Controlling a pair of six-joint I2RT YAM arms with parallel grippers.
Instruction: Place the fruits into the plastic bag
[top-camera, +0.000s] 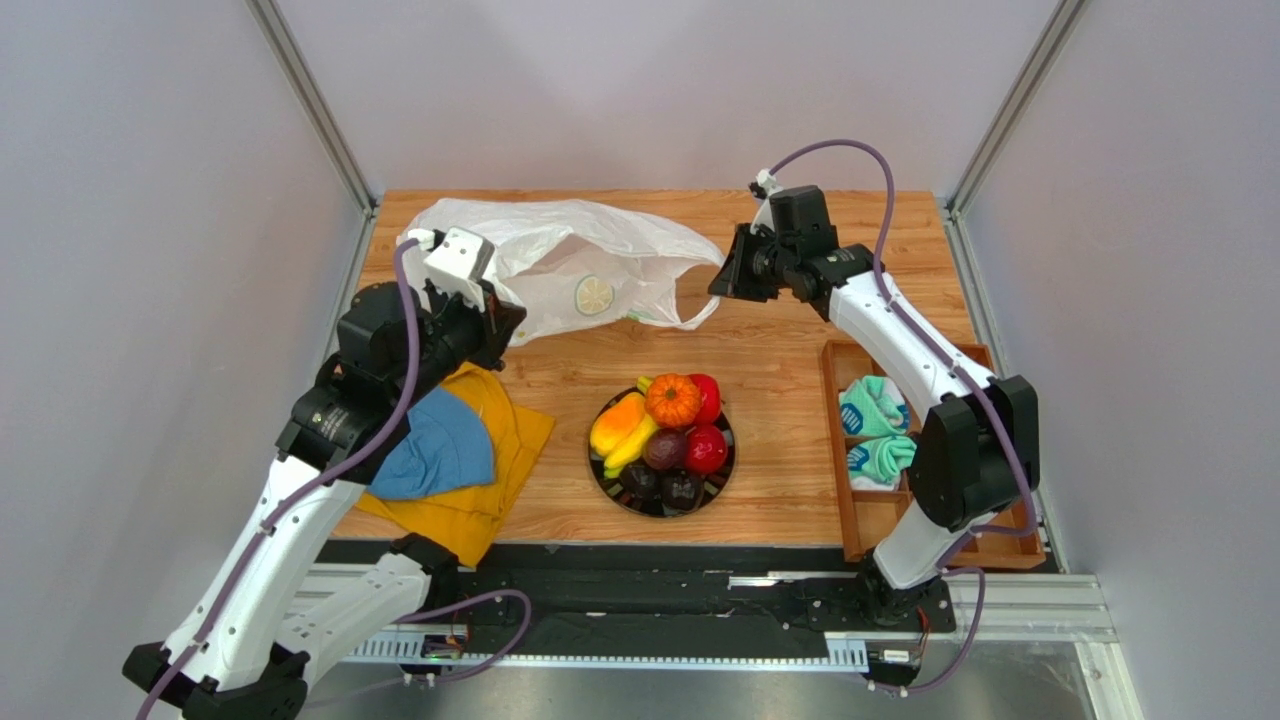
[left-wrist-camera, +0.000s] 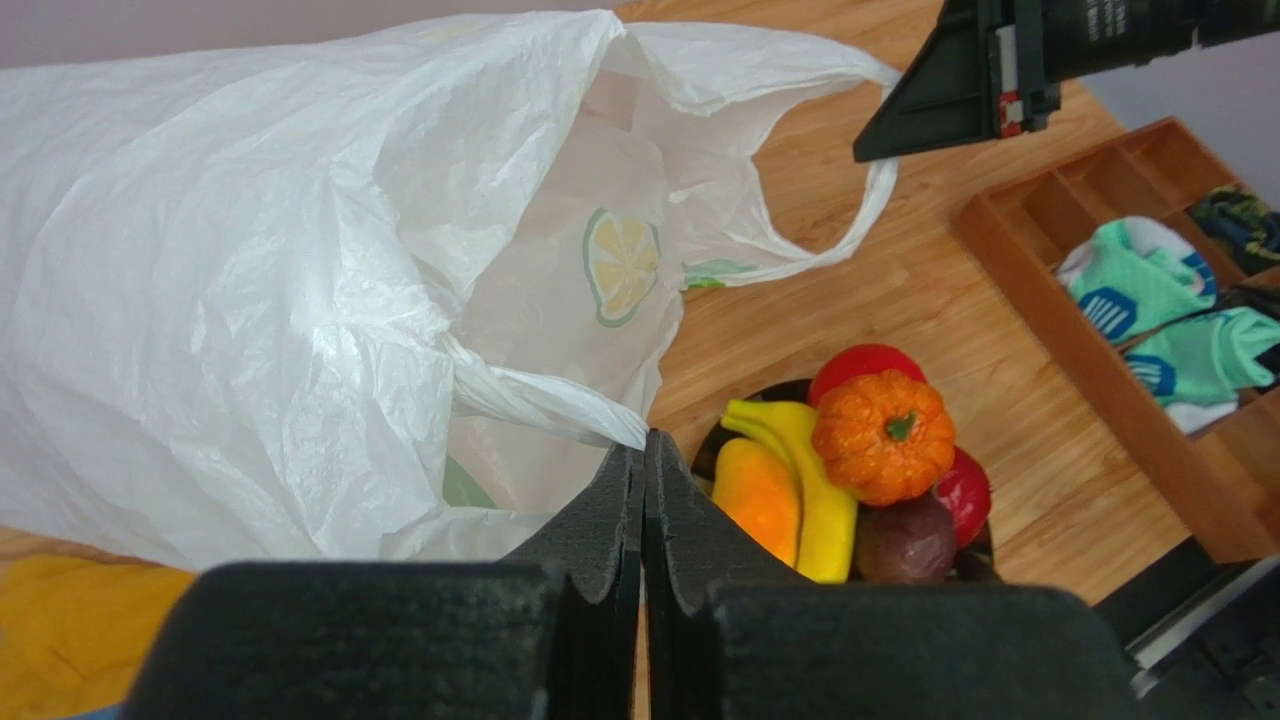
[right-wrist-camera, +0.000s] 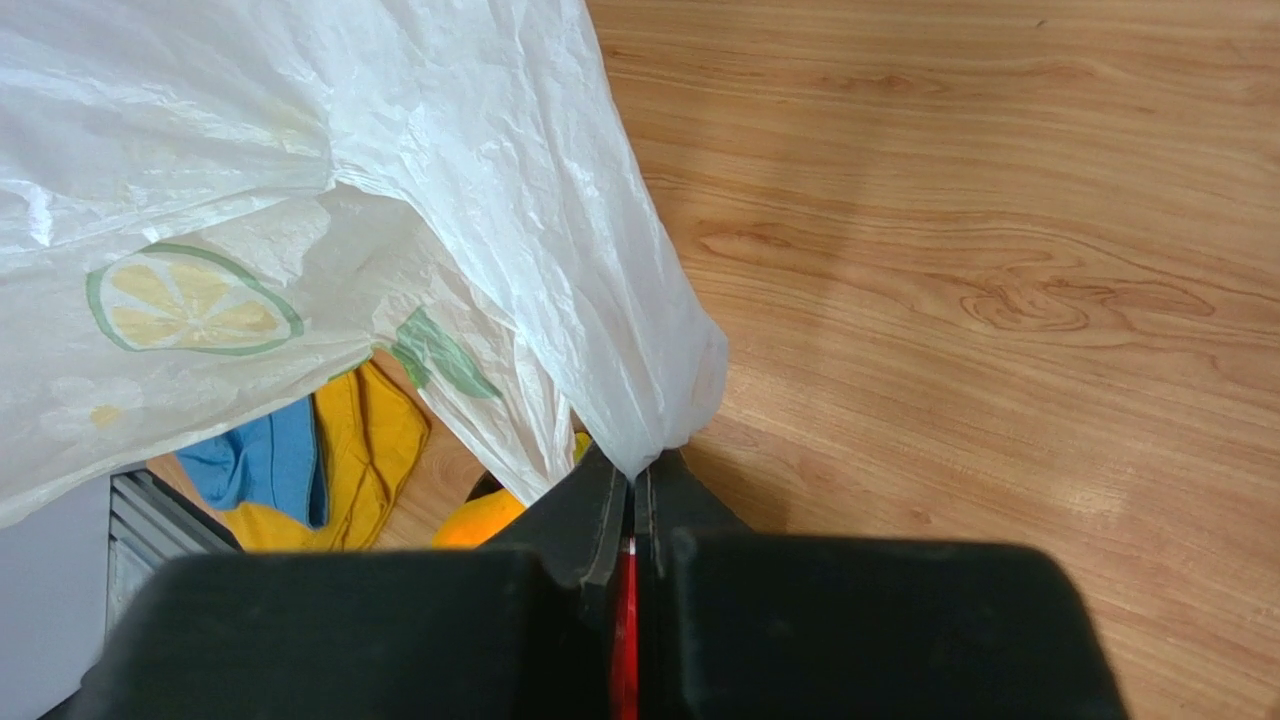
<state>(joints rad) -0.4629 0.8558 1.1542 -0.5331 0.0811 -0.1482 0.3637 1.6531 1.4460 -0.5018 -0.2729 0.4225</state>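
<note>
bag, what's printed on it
Yellow lemon slices and green leaves on the white bag; best in right wrist view.

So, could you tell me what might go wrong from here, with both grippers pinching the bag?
1. The left gripper and right gripper are both shut on the plastic bag; freeing one to fetch fruit may let the mouth sag shut.
2. The thin film could slip or tear if the grippers pull apart.
3. The fruits are heaped on the black plate; grabbing one might topple others.
</note>
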